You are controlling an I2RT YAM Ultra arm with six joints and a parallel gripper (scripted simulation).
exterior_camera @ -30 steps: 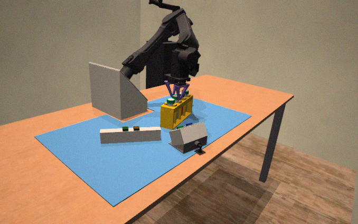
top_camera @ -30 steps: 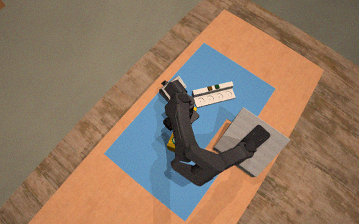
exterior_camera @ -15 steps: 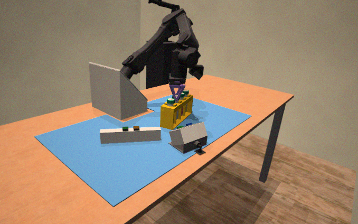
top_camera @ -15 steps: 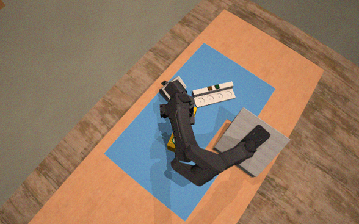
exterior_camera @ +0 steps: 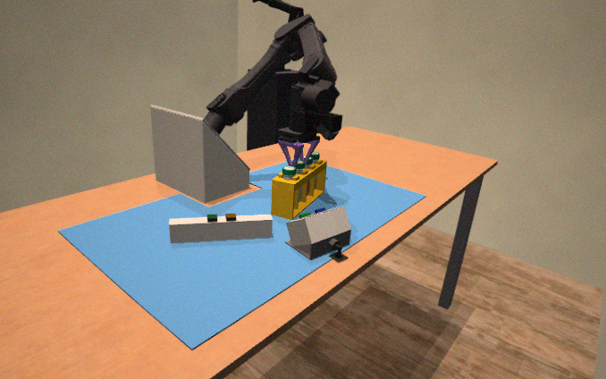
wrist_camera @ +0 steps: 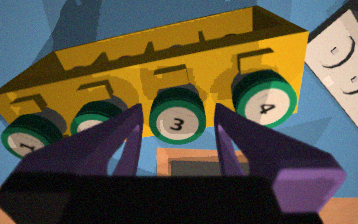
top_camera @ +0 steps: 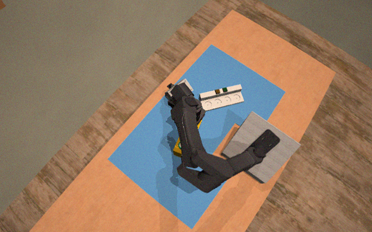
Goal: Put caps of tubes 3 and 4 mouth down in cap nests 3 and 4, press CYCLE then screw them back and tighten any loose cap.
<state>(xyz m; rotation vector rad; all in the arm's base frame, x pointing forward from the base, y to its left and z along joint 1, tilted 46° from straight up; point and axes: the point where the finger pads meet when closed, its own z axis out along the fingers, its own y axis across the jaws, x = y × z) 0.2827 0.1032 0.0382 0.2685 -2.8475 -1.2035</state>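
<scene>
The yellow decapping station (exterior_camera: pixel 298 188) stands on the blue mat, and the arm hides most of it in the overhead view (top_camera: pixel 178 147). In the wrist view four green-rimmed caps sit on their tubes: cap 1 (wrist_camera: pixel 27 140), cap 2 (wrist_camera: pixel 95 120), cap 3 (wrist_camera: pixel 177 116) and cap 4 (wrist_camera: pixel 264 98). My gripper (wrist_camera: pixel 178 111) (exterior_camera: pixel 298 154) is open, with one purple finger on each side of cap 3 and a clear gap on both sides. It hangs over the station's middle. The cap tray (exterior_camera: pixel 221 228) shows empty nests (top_camera: pixel 222 100). Its green lamp (exterior_camera: pixel 212 217) and amber lamp (exterior_camera: pixel 231 216) look dark.
The grey key desk (exterior_camera: pixel 318 230) stands close in front of the station, with the blue key (exterior_camera: pixel 320 210) and green key (exterior_camera: pixel 305 215) on top. A grey wedge block (exterior_camera: pixel 192 156) holds the arm's base at the mat's back. The cap tray's corner shows beside cap 4 (wrist_camera: pixel 337 55).
</scene>
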